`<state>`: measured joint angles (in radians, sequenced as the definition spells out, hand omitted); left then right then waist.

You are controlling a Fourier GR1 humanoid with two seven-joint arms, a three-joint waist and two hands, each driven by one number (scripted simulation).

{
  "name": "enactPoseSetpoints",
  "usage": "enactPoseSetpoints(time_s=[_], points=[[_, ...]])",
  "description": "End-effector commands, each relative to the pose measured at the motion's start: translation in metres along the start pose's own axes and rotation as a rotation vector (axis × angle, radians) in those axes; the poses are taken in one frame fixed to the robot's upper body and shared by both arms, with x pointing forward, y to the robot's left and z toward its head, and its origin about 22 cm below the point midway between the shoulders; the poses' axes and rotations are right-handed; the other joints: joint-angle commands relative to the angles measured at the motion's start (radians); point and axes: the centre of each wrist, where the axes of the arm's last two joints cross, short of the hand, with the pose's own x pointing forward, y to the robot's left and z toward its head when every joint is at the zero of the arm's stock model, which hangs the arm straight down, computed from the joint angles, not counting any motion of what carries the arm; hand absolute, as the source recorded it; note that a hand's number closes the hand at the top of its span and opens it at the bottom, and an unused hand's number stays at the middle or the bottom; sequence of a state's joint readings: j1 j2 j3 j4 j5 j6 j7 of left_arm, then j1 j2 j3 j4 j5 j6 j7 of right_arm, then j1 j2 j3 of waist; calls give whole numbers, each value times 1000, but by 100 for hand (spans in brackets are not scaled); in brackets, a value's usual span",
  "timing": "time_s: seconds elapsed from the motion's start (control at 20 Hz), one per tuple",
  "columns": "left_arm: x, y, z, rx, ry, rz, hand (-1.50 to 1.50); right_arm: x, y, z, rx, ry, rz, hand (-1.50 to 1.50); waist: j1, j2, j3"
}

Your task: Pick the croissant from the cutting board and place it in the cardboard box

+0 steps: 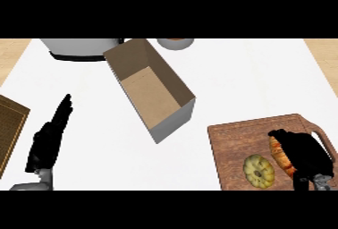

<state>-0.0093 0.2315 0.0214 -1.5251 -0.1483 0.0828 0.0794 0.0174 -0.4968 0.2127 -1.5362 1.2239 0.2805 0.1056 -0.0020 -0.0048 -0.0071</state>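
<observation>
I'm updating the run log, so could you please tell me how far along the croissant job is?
Early stage. Done: the right hand has reached the cutting board. In hand: its fingers are curled round the croissant, which lies on the board beside a round yellow pumpkin. Left: lifting it and placing it in the cardboard box, which holds nothing visible. The left hand rests open at the left.

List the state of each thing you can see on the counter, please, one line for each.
cardboard box: open, nothing inside.
croissant: on the cutting board, under the right hand.
right hand: fingers curled round the croissant.
left hand: open, fingers straight, holding nothing.
round yellow pumpkin: flat on the cutting board, untouched.
</observation>
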Motion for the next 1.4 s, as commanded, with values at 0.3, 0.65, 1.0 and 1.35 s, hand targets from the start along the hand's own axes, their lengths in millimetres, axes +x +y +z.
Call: enactPoseSetpoints(time_s=[0.3, 0.65, 1.0, 1.35], points=[[-6, -13, 10, -22, -13, -9, 0, 40, -16, -22, -134, 66, -200, 150, 7, 5, 7], [-7, -11, 11, -11, 10, 17, 0, 53, -55, -20, -218, 120, -345, 150, 2, 4, 7], [2, 4, 3, 9, 4, -2, 0, 67, -95, 7, -370, 167, -369, 150, -1, 2, 7], [12, 5, 1, 7, 11, -13, 0, 91, -145, 32, -606, -185, -703, 150, -3, -2, 8]])
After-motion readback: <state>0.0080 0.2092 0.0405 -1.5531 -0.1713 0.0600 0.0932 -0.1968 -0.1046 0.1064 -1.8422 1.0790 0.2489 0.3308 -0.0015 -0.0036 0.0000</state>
